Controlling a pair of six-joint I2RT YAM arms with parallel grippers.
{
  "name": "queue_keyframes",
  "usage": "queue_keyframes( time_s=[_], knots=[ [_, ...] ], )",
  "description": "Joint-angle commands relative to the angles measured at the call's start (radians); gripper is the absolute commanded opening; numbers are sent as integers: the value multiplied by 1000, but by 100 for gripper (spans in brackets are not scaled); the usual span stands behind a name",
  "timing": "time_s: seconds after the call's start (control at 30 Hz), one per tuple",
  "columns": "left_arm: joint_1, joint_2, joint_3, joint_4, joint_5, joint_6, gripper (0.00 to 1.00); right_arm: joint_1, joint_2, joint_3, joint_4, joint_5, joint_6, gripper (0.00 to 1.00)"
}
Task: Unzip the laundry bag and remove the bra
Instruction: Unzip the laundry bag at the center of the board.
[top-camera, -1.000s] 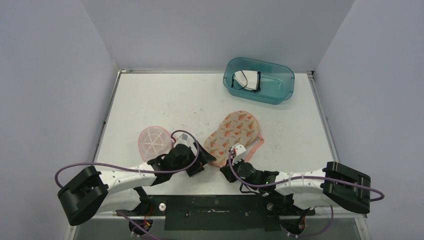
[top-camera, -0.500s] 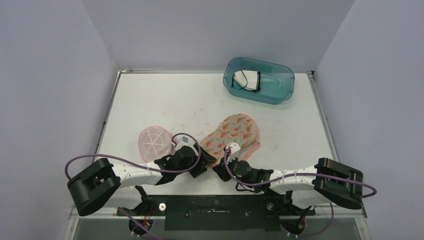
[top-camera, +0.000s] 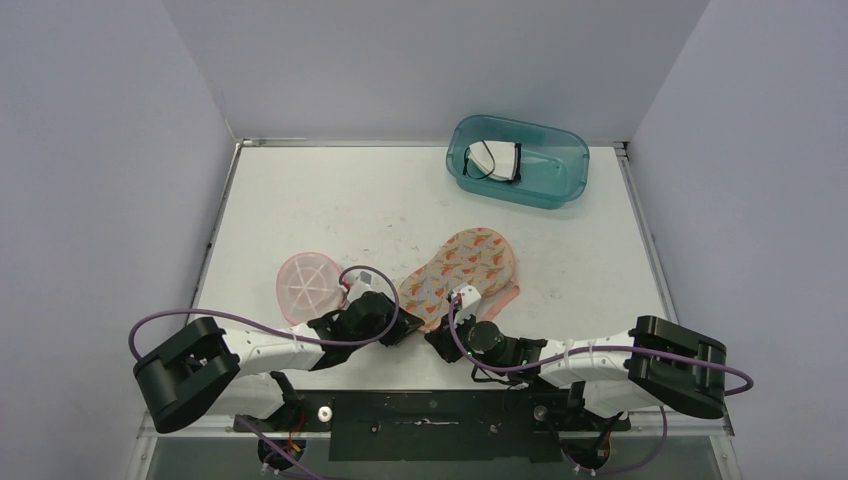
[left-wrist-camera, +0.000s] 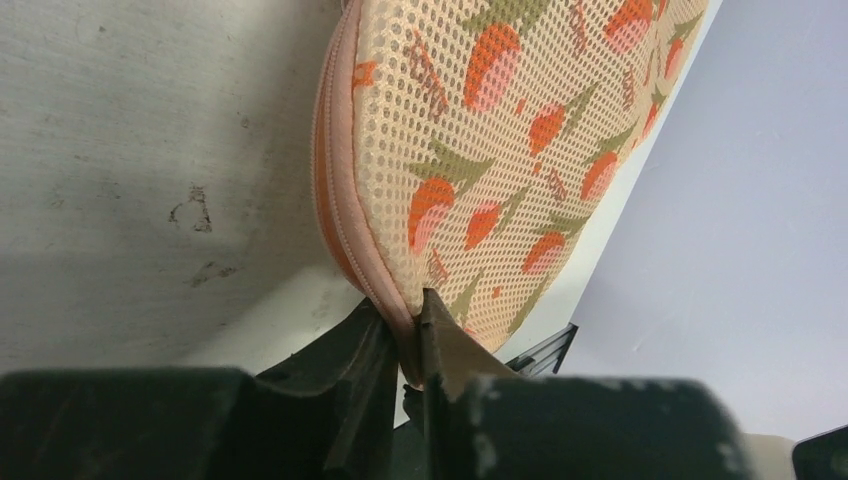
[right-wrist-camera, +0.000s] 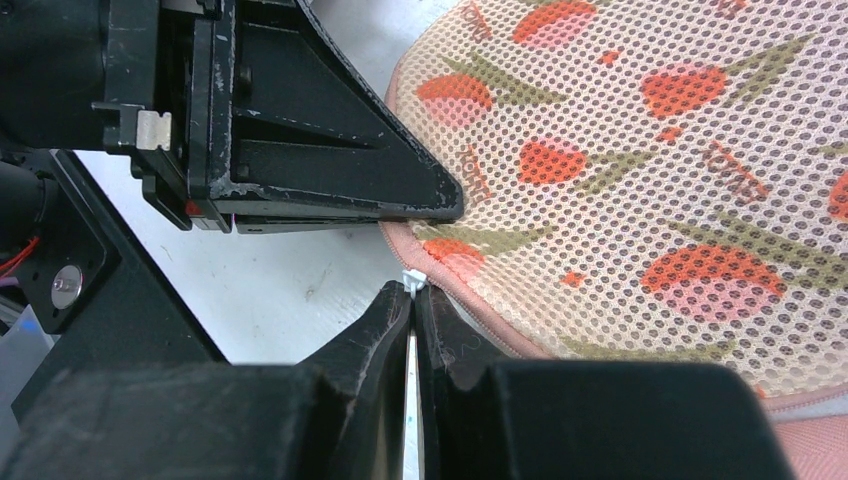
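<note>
Left hand (left-wrist-camera: 405, 335): we found it clamped on the near seam of the laundry bag (top-camera: 465, 262). Right hand (right-wrist-camera: 412, 305): pinched shut, apparently on the zip pull (right-wrist-camera: 409, 277). Bag lay zipped on the worktop (top-camera: 330, 200), bra unseen. Unzipping begun, we judged; next, a steady draw along the seam.

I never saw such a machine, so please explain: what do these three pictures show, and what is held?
Two robot arms stand at the near edge of a white table. One picture looks down from above; two come from wrist cameras. On the table lie a peach mesh laundry bag with orange print, a round pink mesh shell and a teal plastic tub holding something white. The left tool pinches the bag's zipped edge; the right tool is shut beside it, apparently on a small white tab.
</note>
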Motion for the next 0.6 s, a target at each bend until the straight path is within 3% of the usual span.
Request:
queue_keyframes(
  time_s=[0.0,0.07,0.57],
  knots=[
    [-3,-17,4,16,-31,3,5,11,-11,31,23,11,-4,5],
    [-2,-21,6,7,-36,5,0,11,-30,26,-3,23,-3,5],
    [7,-45,38,-32,-23,100,0,8,-204,-54,-202,138,35,5]
  ],
)
